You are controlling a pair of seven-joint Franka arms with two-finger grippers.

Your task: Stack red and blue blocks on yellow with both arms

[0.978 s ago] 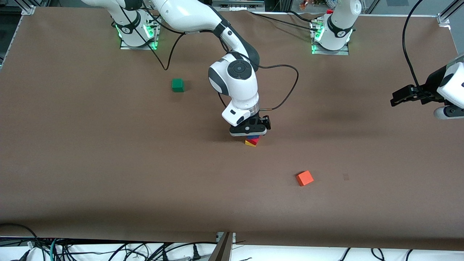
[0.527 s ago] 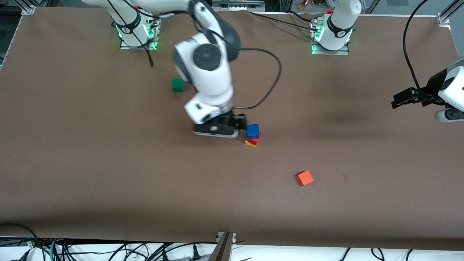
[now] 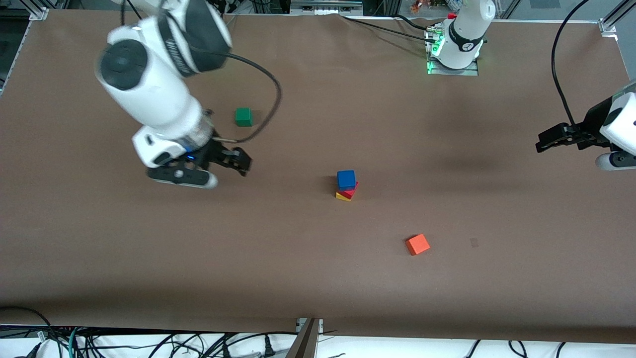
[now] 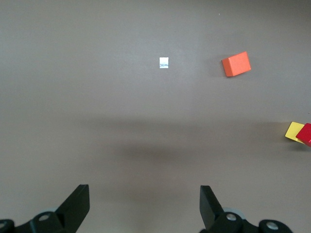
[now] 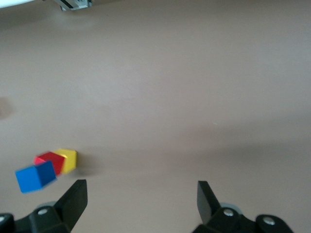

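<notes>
Three-cube stack at mid-table, both claws empty.

Blue cube [image 3: 346, 179] tops the red cube [image 3: 352, 191], twisted over the yellow cube [image 3: 341, 197]. The right gripper [image 3: 233, 161] and left gripper [image 3: 549, 139] hang spread wide above bare table [image 3: 318, 278].

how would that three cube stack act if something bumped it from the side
It would probably topple easily: the blue cube sits on the red cube, which sits on the yellow cube, and their edges look twisted out of line. The cubes look rigid and matte, so they would likely slide or tumble rather than roll. Both grippers are clear of it.
</notes>
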